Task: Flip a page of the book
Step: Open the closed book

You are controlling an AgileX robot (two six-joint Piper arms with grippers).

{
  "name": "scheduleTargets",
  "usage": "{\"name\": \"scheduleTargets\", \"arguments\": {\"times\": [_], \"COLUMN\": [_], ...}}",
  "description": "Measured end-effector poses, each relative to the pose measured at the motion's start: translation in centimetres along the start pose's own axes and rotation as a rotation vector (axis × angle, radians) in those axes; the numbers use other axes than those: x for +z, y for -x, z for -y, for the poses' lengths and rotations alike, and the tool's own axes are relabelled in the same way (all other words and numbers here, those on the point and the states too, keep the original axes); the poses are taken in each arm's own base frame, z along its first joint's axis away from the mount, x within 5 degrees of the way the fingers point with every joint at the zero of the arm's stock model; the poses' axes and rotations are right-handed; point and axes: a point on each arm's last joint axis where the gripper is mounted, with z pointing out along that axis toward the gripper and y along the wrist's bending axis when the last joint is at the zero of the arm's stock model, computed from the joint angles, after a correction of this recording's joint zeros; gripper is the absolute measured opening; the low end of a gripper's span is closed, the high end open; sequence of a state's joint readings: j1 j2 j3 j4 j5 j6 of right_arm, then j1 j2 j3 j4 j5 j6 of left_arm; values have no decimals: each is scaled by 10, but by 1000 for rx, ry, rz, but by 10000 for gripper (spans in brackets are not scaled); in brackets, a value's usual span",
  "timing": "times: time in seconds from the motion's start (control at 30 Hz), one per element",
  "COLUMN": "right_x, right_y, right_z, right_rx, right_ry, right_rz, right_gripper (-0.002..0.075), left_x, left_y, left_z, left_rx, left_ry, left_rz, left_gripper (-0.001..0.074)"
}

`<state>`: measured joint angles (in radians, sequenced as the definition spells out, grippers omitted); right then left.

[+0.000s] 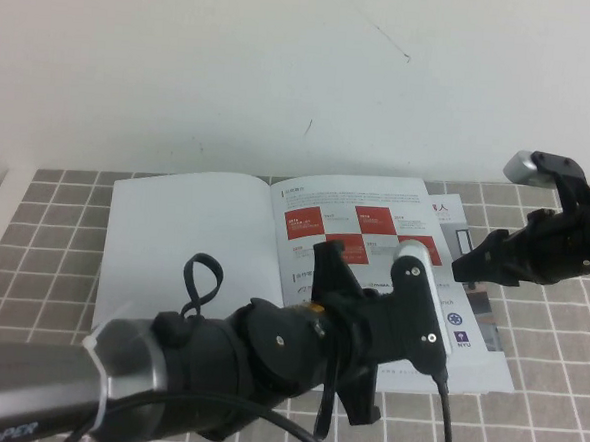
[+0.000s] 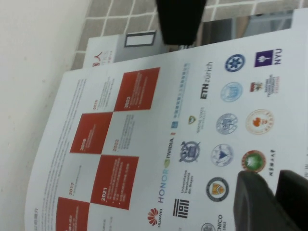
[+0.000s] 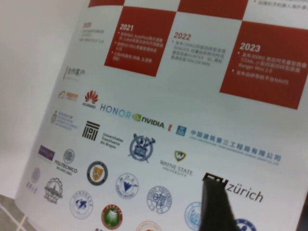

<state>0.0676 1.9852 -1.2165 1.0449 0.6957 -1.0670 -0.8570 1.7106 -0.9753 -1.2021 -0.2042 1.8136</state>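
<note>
Open on the tiled table (image 1: 42,266): the book (image 1: 189,240), its right page (image 1: 375,231) thin, glossy, limp, likely slippery; best pinched at the right edge. Above its near part, left pincer (image 1: 353,330), nearly together, empty. At the right edge, right pincer (image 1: 465,263), apart.

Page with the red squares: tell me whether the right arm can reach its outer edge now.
Probably yes: the right hand hovers open beside the outer edge of the page, nothing between. The left hand hovers over the page's logos.
</note>
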Motion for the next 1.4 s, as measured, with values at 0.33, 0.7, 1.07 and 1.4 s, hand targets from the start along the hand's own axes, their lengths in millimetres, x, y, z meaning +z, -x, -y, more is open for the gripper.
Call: {"name": "scheduleTargets", "arguments": {"times": [0.33, 0.7, 1.07, 1.4], "right_x": [0, 0, 0, 0], "right_y": [0, 1, 1, 1], "right_z": [0, 0, 0, 0], "right_rx": [6, 9, 14, 15], "right_ry": [3, 2, 4, 4], "right_rz": [5, 8, 11, 12], "right_gripper": [395, 395, 395, 395], "left_x": [-3, 22, 27, 34], "left_y": [2, -23, -26, -30], "left_z": [14, 28, 31, 32], "left_rx": [10, 84, 159, 183], "left_ry": [19, 11, 9, 38], "left_rz": [-86, -239, -238, -245], "left_gripper": [352, 386, 385, 384]}}
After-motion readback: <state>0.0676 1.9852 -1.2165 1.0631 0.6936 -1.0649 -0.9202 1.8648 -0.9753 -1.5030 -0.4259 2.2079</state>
